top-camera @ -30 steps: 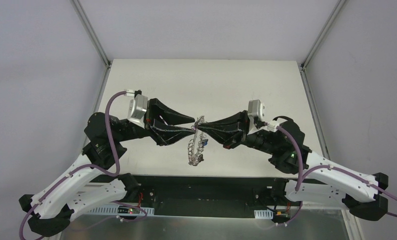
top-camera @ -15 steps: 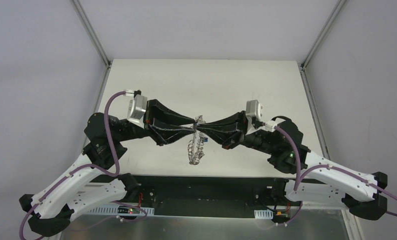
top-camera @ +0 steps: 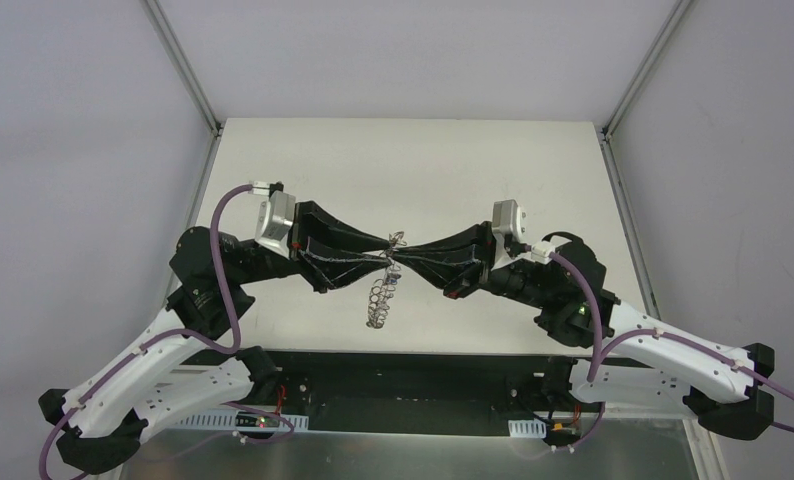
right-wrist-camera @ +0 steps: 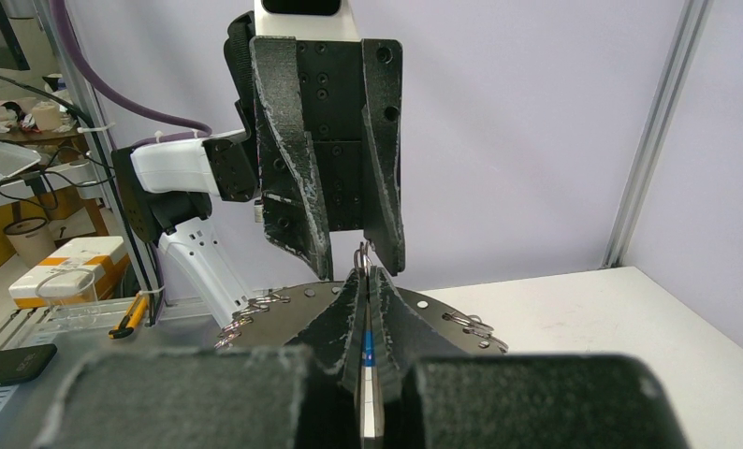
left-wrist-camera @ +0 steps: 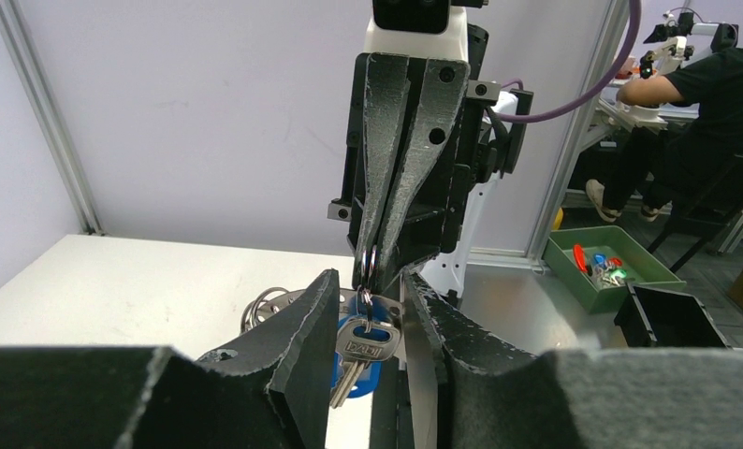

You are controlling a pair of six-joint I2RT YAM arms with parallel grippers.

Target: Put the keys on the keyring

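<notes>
My right gripper (top-camera: 402, 252) is shut on a small wire loop (left-wrist-camera: 371, 265) of the keyring (top-camera: 378, 300), which hangs floppy below the fingertips above the table. A silver key (left-wrist-camera: 363, 348) and a blue-capped key (left-wrist-camera: 372, 382) dangle from that loop. My left gripper (top-camera: 384, 247) meets the right one tip to tip. Its jaws are open, and the keys hang in the gap between its fingers (left-wrist-camera: 307, 318) without being pinched. In the right wrist view the keyring's dark disc with wire loops (right-wrist-camera: 461, 323) lies behind my shut right gripper (right-wrist-camera: 363, 276).
The white table (top-camera: 473, 170) stretches behind both arms, bounded by grey walls and metal corner posts (top-camera: 188, 75). Off the table, the left wrist view shows a green bin (left-wrist-camera: 620, 281), a black box (left-wrist-camera: 667, 318) and a seated person (left-wrist-camera: 705, 103).
The hanging keyring has swung a little to the left and bunched up narrower. Both grippers stay tip to tip and in place.
</notes>
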